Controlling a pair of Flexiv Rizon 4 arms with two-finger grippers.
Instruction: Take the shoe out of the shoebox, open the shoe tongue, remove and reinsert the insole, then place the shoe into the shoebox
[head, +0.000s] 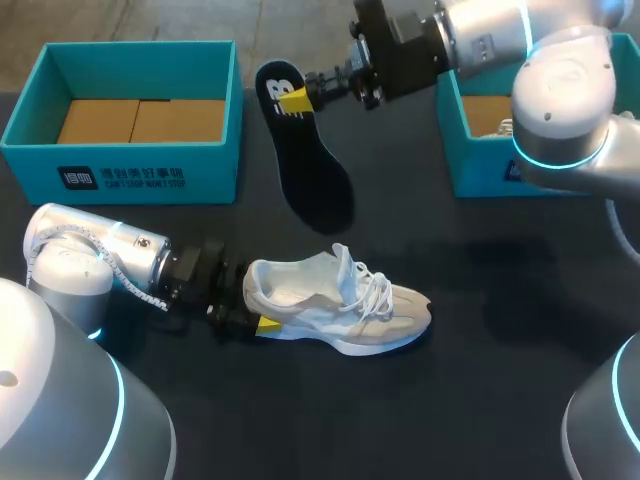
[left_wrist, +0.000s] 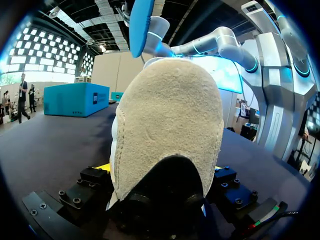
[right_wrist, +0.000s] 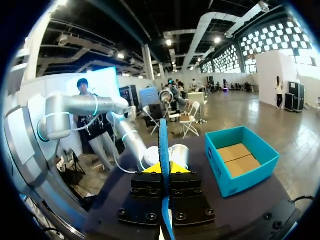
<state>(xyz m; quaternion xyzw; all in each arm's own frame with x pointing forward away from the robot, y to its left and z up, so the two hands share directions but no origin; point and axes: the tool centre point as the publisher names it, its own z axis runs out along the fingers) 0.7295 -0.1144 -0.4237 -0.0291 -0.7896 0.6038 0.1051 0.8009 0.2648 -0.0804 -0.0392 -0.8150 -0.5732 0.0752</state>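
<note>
right claw (head: 300, 98) pinches insole (head: 310, 165) at its heel end; left claw (head: 262, 322) clamps sneaker (head: 345, 305) heel on worktop (head: 480, 400). Insole looks light, floppy: heel-end grip suits, feed toe first.

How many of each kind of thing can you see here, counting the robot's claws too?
blue boxes: 2
shoes: 2
insole: 1
claws, left claw and right claw: 2
Total: 7
</note>
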